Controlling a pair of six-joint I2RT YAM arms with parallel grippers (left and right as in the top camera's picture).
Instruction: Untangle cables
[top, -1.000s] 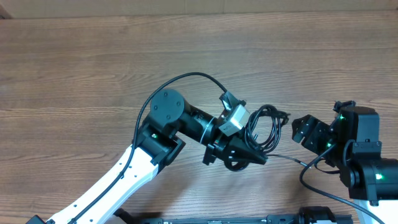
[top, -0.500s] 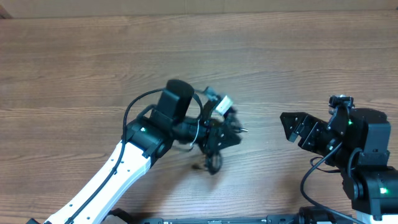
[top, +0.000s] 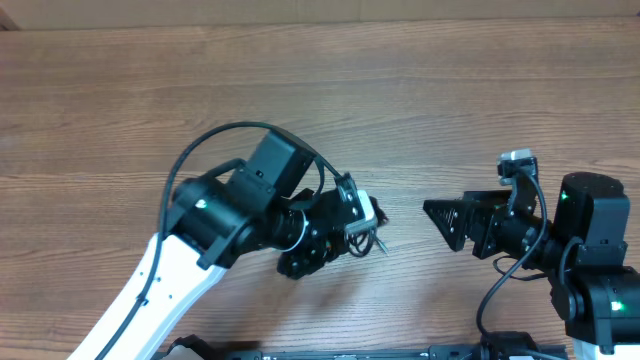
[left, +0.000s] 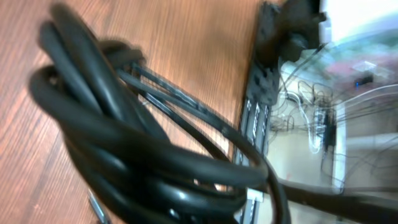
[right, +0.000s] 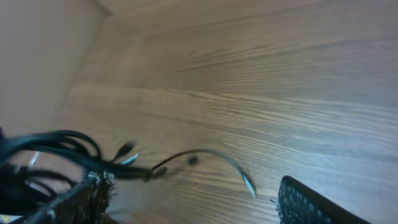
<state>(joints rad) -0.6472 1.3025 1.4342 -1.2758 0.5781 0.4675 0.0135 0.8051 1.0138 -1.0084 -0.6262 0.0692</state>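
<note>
Wood-grain worktop (top: 120, 100) throughout; we note the left arm (top: 200, 235) has swung back toward its own side over the last second, hauling the cables with it. The left tool (top: 356, 228) is clamped together on the cables (left: 124, 143), which sit bunched in thick loops at its wrist, while the right tool (top: 442, 222) has turned to face them, jaws apart and empty. One thin end (right: 211, 154) trails free toward it: we judge nothing is separated yet, and that strand is the likely next grab.
</note>
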